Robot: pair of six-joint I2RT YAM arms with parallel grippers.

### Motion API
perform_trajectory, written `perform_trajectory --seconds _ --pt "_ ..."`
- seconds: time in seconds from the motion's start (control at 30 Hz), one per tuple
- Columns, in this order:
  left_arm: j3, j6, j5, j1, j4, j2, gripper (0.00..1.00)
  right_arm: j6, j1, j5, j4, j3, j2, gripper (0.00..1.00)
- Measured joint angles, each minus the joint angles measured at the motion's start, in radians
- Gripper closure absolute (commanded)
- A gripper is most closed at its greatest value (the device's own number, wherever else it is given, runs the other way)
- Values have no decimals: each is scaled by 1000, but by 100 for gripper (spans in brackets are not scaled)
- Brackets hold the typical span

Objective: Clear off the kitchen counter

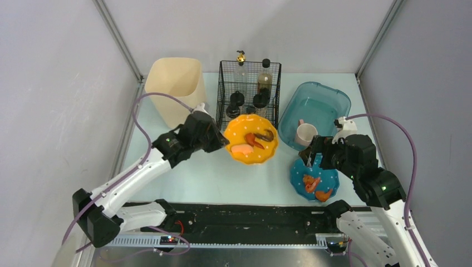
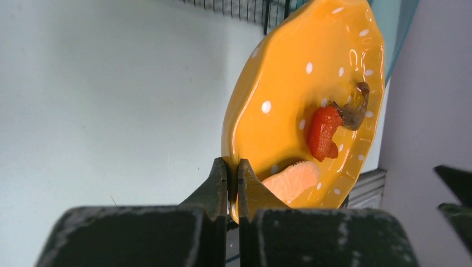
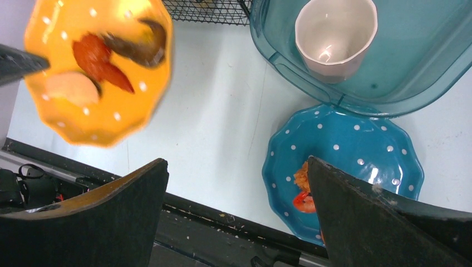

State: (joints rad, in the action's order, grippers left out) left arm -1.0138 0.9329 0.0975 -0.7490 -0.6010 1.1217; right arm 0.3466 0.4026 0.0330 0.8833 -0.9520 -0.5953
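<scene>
**DESK STOCK: 2 PLATES, TUB, RACK, BIN**

Desk [image 1: 222, 178]: pale mint top, runs from both arm bases to back wall.
L jaws: pinched tight on rim of orange plate [image 2: 289, 83]; plate tilted, w/ red, brown & pale-orange food bits, just in front of wire rack [image 1: 249, 89] of bottles.
R jaws: spread wide, holding nothing, above blue plate [image 3: 345, 161].
Blue plate: on desk, front R, just beside teal tub [image 1: 323, 103] w/ mug [image 3: 334, 36] inside.
Cream bin [image 1: 174, 83]: back L.

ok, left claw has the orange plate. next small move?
Probably carry the orange plate left over the beige bin and tip it: the left claw is shut on its rim, food scraps lie on it, the open bin is close.
</scene>
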Motion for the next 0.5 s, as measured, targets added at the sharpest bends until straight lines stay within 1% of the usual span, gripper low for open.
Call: perform_trajectory --seconds 0.27,0.5 --pt "-192 -74 -82 204 -84 21 100 0 1 0 0 0 4 1" --pt "-349 -114 -166 396 -115 96 100 0 2 0 1 0 4 1"
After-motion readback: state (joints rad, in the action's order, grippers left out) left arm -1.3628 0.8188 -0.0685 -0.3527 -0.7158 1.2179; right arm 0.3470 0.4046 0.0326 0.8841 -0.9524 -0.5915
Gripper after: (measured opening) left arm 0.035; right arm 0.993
